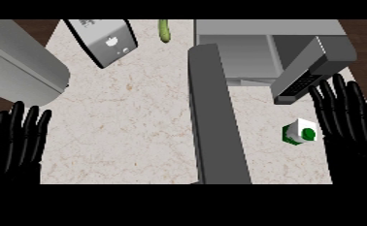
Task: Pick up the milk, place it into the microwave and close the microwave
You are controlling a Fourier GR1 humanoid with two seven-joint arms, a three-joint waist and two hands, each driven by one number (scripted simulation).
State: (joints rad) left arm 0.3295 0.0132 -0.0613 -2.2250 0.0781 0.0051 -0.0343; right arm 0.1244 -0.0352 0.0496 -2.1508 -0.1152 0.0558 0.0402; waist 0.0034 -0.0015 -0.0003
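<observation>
Your milk carton (301, 133) stands on the pale tabletop (129, 133), toward the right, white with a green cap and green sides. Your right hand (342, 111) sits just beside it on its right, fingers straight and spread, holding nothing (a small gap separates them). The microwave (269, 50) lies beyond the milk at the top right, its door (215, 118) swung open toward you, running down the middle of the view as a long dark slab. Your left hand (23, 137) rests at the left edge, fingers up and straight, also empty. A cucumber (164, 30) lies near the far edge, left of the microwave.
</observation>
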